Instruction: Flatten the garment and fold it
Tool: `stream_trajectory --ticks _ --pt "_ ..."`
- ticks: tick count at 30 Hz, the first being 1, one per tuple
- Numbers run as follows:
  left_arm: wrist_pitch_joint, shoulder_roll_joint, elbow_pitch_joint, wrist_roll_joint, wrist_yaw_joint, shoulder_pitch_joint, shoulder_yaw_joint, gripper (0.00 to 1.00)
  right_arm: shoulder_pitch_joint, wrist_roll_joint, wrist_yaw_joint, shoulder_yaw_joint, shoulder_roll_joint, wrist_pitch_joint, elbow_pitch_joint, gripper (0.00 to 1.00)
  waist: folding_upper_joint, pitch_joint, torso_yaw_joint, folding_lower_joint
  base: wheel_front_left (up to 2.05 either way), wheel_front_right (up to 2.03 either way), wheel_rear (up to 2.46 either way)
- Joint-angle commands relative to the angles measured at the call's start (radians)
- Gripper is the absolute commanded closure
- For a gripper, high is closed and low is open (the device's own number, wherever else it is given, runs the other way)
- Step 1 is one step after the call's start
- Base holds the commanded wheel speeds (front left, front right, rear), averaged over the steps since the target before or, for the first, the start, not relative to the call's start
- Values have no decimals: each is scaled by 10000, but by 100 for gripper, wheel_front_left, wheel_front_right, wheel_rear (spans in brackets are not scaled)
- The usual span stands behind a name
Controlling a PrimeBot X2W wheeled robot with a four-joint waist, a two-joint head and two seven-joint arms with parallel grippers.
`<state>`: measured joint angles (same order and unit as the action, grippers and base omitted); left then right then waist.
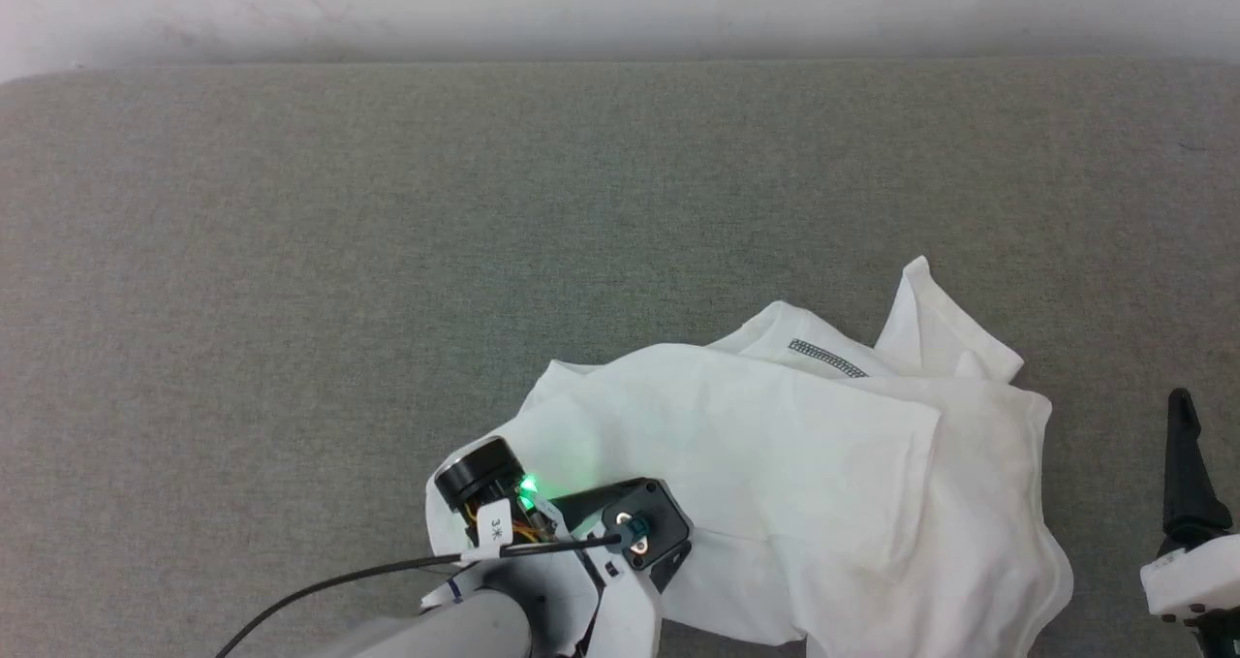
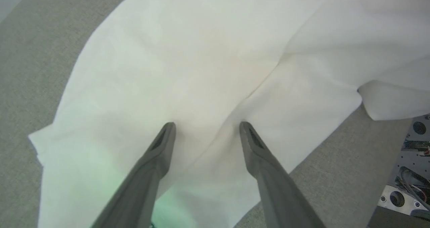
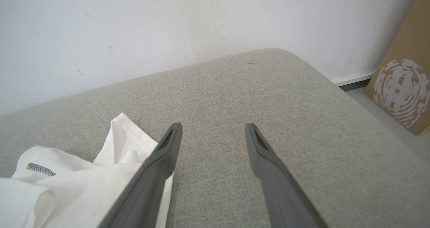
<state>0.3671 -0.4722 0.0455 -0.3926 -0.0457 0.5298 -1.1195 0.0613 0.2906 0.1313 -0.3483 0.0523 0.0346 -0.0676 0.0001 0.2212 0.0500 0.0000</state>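
The shirt (image 1: 823, 464) lies crumpled on the near side of the grey padded surface (image 1: 291, 251), its length running left to right. The left pincer (image 2: 207, 125) hangs right over its left end, fingers apart and empty. The right pincer (image 3: 213, 127), also spread, stands just off its right edge.

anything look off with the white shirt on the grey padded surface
The white thin-fabric shirt lies bunched and folded over itself at the near right of the grey woven surface, with a corner poking out toward the wall. No tears or spills.
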Motion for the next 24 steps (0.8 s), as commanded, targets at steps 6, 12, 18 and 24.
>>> stream_trajectory --ticks 6,12,18,24 --pt "-396 229 435 174 -245 126 71 0 -188 -61 -6 -11 -20 15 -4 0 -1 47 -84 0 0 0 0" --pt "-868 456 758 79 -300 181 186 100 -232 -63 -6 -16 -20 2 39 0 -1 37 -110 0 0 0 0" --pt "-1482 686 883 -263 -432 104 509 100 -236 -56 -6 -38 -20 -26 80 0 -1 -19 -115 0 0 0 0" --pt "-2315 1004 228 -1254 -764 -114 1492 100 -140 -69 -6 -97 -20 -30 149 0 -1 -258 -59 0 0 0 0"
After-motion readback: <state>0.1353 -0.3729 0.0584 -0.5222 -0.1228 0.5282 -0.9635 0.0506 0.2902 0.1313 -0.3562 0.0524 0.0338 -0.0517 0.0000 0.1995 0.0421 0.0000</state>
